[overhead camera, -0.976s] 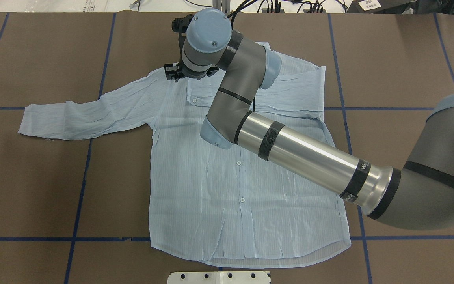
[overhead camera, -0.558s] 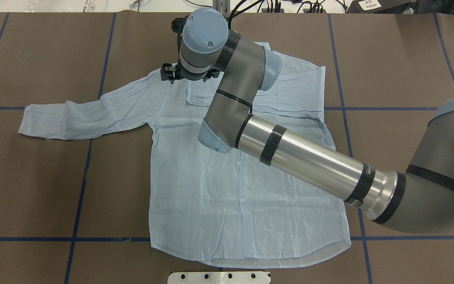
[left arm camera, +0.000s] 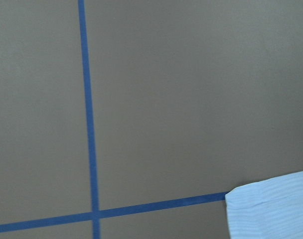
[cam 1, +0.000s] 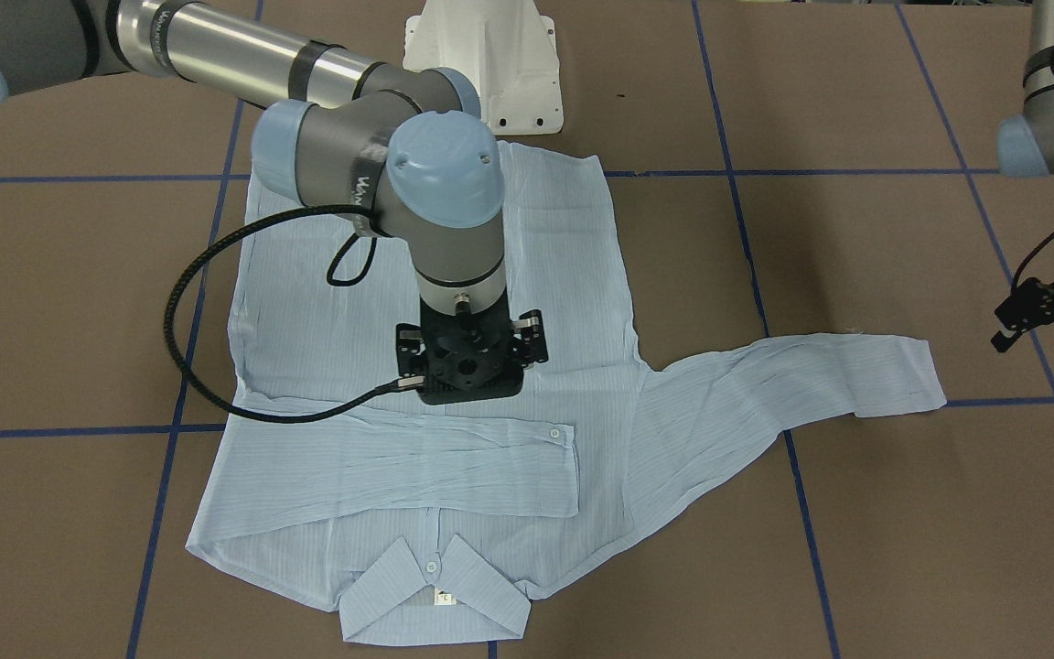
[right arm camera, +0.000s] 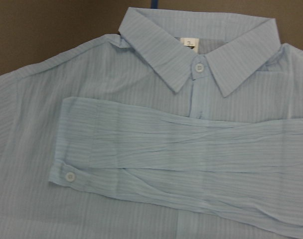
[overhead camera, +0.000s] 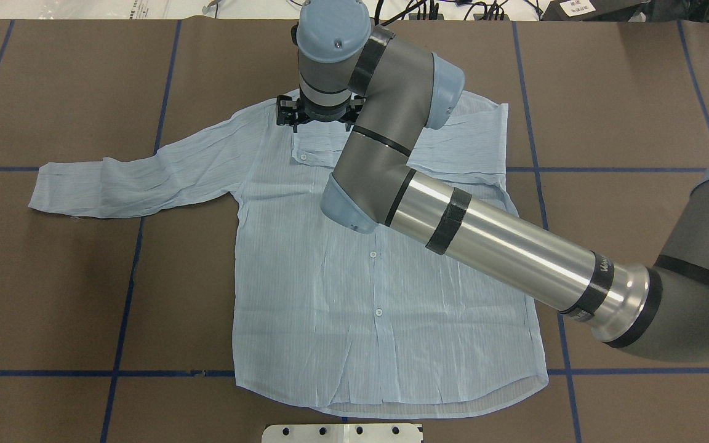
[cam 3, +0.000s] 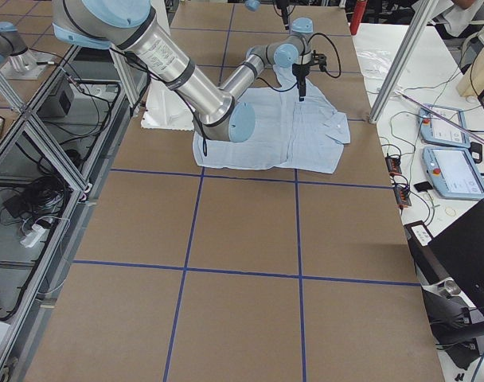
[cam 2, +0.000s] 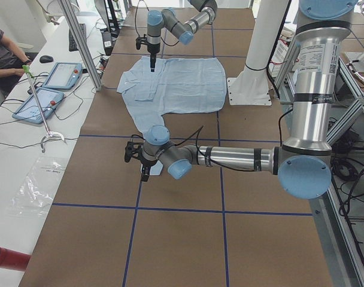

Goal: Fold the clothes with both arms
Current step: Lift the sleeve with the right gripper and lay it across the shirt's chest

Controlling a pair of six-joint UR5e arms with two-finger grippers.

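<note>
Shirt (overhead camera: 330, 307) lies flat on the bench (cam 1: 856, 549). Its unfolded sleeve (cam 1: 792, 371) stretches lengthwise towards the left claw (cam 1: 1030, 344), which hangs with fingers spread and empty just beside the cuff (cam 1: 916, 371). The right claw (cam 1: 472, 361) is farther, and its grip is empty.

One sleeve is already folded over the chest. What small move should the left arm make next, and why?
Probably move the left gripper onto the cuff of the spread sleeve and pinch it. That sleeve lies flat, unfolded, and the open gripper hangs just beyond its end.
</note>
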